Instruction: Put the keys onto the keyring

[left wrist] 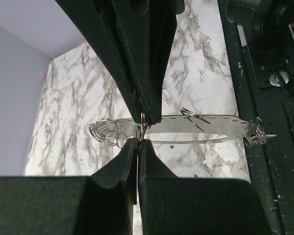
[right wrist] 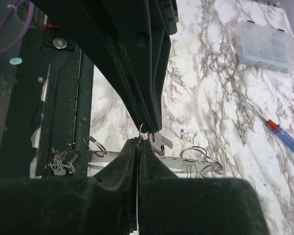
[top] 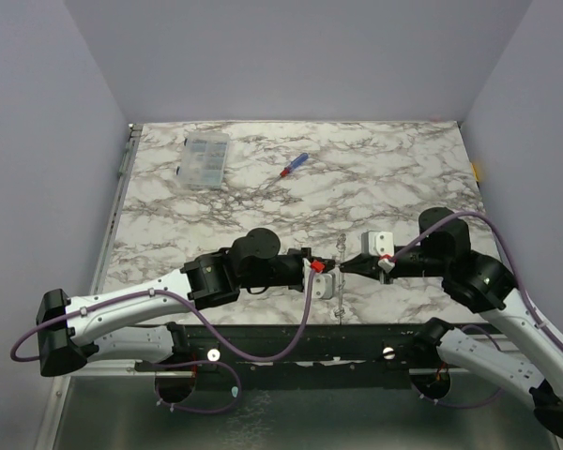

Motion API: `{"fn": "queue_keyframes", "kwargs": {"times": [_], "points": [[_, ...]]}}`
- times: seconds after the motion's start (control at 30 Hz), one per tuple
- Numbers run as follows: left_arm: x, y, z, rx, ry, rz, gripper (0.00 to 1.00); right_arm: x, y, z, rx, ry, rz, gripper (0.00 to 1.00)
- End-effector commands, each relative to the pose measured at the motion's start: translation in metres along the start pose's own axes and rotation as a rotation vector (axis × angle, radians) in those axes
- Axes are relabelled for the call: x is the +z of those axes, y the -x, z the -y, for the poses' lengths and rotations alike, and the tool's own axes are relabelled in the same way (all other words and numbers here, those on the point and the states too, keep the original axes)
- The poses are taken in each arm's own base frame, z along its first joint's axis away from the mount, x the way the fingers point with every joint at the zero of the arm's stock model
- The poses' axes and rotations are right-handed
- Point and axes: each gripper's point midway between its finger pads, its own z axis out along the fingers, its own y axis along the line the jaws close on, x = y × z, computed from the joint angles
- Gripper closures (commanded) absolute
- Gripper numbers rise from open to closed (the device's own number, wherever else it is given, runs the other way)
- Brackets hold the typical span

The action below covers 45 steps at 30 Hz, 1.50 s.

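My left gripper and right gripper meet tip to tip near the table's front edge, with the keyring held up between them. The keyring is a pale strip loop with holes that hangs in the air and carries several wire rings. It also shows in the right wrist view. In that view the left gripper comes from above, shut on one key whose pale blade sticks out. A small wire ring spans both tips. My right gripper is shut on that ring. My left gripper is shut. The other key is hidden.
A red-and-blue screwdriver lies mid-table at the back, also in the right wrist view. A clear compartment box sits at the back left. The black base rail runs along the table's near edge.
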Motion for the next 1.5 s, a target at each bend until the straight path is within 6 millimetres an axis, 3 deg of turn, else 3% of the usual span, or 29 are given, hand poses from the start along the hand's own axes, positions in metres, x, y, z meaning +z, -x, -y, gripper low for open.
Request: {"fn": "queue_keyframes", "kwargs": {"times": [0.0,0.37,0.57,0.7,0.8,1.47], "points": [[0.005,0.001,0.003,0.013,-0.027,0.004,1.00,-0.005,0.027,0.004,-0.064,-0.021,0.085,0.99],[0.004,0.018,-0.002,-0.049,0.012,0.091,1.00,-0.009,0.043,0.011,-0.087,-0.127,0.241,0.99],[0.000,0.027,-0.008,-0.070,0.055,0.142,1.00,-0.006,0.041,0.010,-0.074,-0.124,0.255,0.99],[-0.005,0.031,-0.008,-0.077,0.063,0.158,0.73,-0.006,0.041,0.009,-0.077,-0.119,0.257,0.99],[-0.009,0.036,-0.008,-0.074,0.059,0.176,0.65,-0.007,0.043,0.007,-0.079,-0.108,0.259,0.99],[-0.002,0.028,-0.005,-0.088,0.053,0.164,0.66,-0.012,0.065,0.003,-0.091,-0.089,0.349,0.99]]}}
